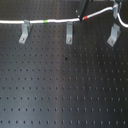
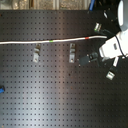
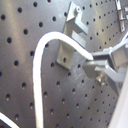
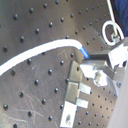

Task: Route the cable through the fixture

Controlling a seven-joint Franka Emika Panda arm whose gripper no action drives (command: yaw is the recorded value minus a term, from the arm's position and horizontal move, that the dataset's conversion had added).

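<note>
We judge the white cable light and limp; it lies above the clips on the worktop. The claw pinches it beside the blue band, a sensible hold.

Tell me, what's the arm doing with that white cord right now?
Gripper shut on the cable near its blue band. Cable lies just above the three clips, in none yet. Nothing in the way.
</note>
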